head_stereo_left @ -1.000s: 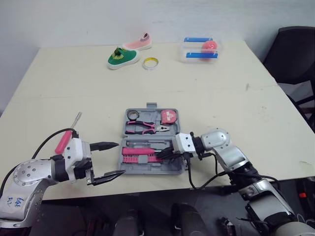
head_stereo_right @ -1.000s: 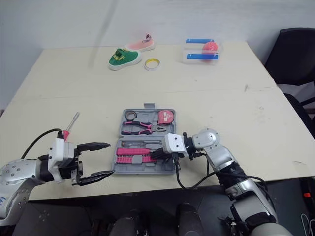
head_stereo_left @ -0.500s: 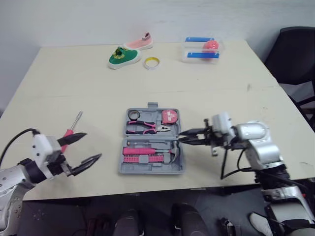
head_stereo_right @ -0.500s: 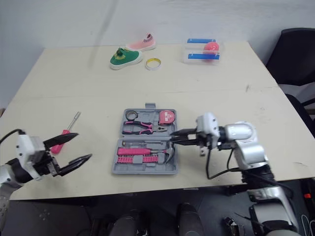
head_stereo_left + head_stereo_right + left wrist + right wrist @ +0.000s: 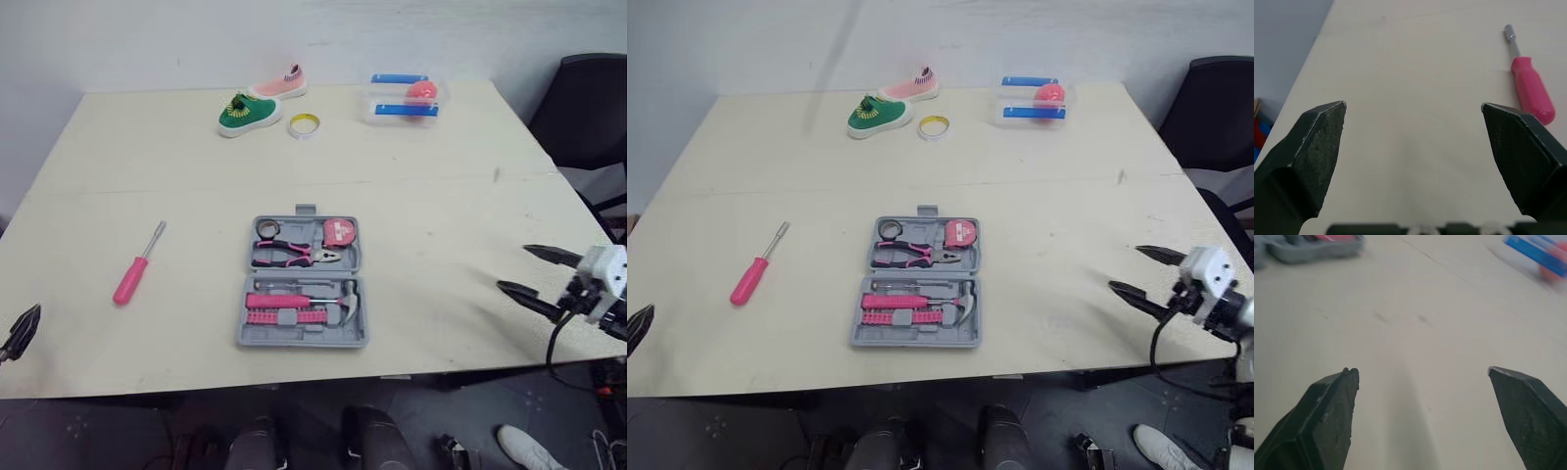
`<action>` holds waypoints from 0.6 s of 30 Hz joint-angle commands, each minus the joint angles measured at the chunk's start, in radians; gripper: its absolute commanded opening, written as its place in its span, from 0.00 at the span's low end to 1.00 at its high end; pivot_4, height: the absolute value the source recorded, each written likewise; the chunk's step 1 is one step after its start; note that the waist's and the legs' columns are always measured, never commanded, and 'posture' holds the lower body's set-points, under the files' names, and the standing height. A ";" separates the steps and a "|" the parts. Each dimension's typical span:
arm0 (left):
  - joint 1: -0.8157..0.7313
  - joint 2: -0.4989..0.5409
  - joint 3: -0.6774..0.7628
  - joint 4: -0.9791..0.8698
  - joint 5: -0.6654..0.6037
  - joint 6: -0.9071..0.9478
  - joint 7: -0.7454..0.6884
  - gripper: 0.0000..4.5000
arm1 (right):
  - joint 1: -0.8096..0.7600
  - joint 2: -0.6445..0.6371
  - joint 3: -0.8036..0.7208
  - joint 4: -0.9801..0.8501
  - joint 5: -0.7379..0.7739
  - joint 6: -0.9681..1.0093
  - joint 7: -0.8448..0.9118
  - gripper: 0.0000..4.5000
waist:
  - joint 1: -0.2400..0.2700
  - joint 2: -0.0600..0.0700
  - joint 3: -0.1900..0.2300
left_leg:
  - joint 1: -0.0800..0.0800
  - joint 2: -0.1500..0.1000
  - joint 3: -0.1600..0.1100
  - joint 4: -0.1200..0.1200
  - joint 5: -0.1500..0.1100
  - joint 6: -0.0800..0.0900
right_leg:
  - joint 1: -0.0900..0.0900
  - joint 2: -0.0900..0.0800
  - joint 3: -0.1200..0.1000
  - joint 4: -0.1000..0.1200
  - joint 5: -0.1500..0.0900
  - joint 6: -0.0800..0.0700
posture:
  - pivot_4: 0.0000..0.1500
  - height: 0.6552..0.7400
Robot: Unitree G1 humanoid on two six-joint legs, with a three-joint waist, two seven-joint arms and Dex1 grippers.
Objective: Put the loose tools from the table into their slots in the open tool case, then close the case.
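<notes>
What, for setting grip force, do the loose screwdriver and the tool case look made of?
Screwdriver: glossy pink handle, probably plastic; bright silvery shaft, likely metal. Tool case: matte grey moulded shell with shaped slots, probably plastic.

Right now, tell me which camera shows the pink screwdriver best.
The left wrist view: the pink screwdriver lies close, whole from metal tip to handle, on the table. Both eye views also show it whole but smaller, loose on the robot's left of the open tool case.
</notes>
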 commanded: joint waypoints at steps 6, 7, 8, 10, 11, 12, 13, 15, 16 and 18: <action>0.036 -0.022 0.034 -0.076 -0.040 0.006 0.019 1.00 | -0.031 -0.020 -0.033 0.064 -0.020 0.008 -0.128 0.98 | -0.011 0.001 0.000 | 0.000 0.002 0.000 0.000 0.000 -0.001 | 0.000 0.000 0.000 0.000 -0.001 -0.001 | 1.00 1.00; 0.030 -0.022 0.026 -0.085 -0.041 0.011 0.020 1.00 | -0.039 -0.015 -0.027 0.058 -0.017 0.003 -0.115 0.98 | -0.011 0.001 0.000 | 0.000 0.002 0.000 0.000 0.000 -0.001 | 0.000 0.001 0.000 0.001 -0.001 -0.001 | 1.00 1.00; 0.023 -0.022 0.021 -0.094 -0.046 0.019 0.022 1.00 | -0.047 -0.009 -0.023 0.056 -0.014 0.002 -0.107 0.98 | -0.011 0.001 0.000 | 0.000 0.002 0.000 0.000 0.000 -0.001 | 0.000 0.001 0.000 0.000 -0.001 -0.001 | 1.00 1.00; 0.011 -0.015 0.011 -0.112 -0.058 0.040 0.013 1.00 | -0.059 0.003 -0.026 0.058 -0.006 -0.018 -0.087 0.98 | -0.011 0.001 0.000 | 0.000 0.002 0.000 0.000 0.001 -0.003 | 0.000 0.001 0.000 0.000 -0.001 -0.001 | 1.00 1.00; 0.007 -0.011 0.004 -0.127 -0.065 0.054 0.007 1.00 | -0.061 0.011 -0.022 0.058 -0.005 -0.030 -0.067 0.98 | -0.010 0.001 0.000 | 0.000 0.002 0.000 0.000 0.002 -0.004 | 0.000 0.001 -0.001 0.000 -0.001 -0.001 | 1.00 1.00; 0.001 -0.008 -0.003 -0.143 -0.072 0.067 0.005 1.00 | -0.062 0.017 -0.015 0.058 -0.009 -0.047 -0.049 0.98 | -0.011 0.001 0.000 | -0.001 0.001 -0.003 -0.001 0.002 -0.002 | 0.003 0.000 -0.004 -0.001 0.000 -0.001 | 1.00 1.00; -0.002 -0.007 -0.006 -0.154 -0.077 0.077 0.005 1.00 | -0.063 0.021 -0.011 0.059 -0.012 -0.060 -0.036 0.98 | -0.012 0.001 0.001 | -0.001 -0.001 -0.011 -0.002 0.005 0.006 | 0.009 -0.002 -0.012 -0.004 0.000 0.000 | 1.00 1.00; -0.009 0.000 -0.022 -0.188 -0.086 0.107 0.003 1.00 | -0.073 0.040 -0.018 0.055 -0.001 -0.067 -0.031 0.98 | -0.014 0.002 0.001 | -0.002 -0.005 -0.024 -0.002 0.007 0.008 | 0.019 -0.006 -0.026 -0.007 0.000 0.001 | 1.00 1.00; -0.014 0.007 -0.038 -0.216 -0.102 0.141 -0.004 1.00 | -0.079 0.057 -0.020 0.036 0.018 -0.061 -0.013 0.98 | -0.013 0.002 0.002 | -0.001 -0.007 -0.029 -0.002 0.009 0.009 | 0.022 -0.008 -0.031 -0.008 -0.001 0.001 | 1.00 1.00; -0.035 0.022 -0.067 -0.251 -0.113 0.191 -0.003 1.00 | -0.088 0.091 -0.016 -0.006 0.049 -0.061 0.027 0.98 | -0.007 0.002 0.002 | -0.001 -0.007 -0.026 -0.001 0.008 0.006 | 0.020 -0.008 -0.027 -0.006 0.000 0.002 | 1.00 1.00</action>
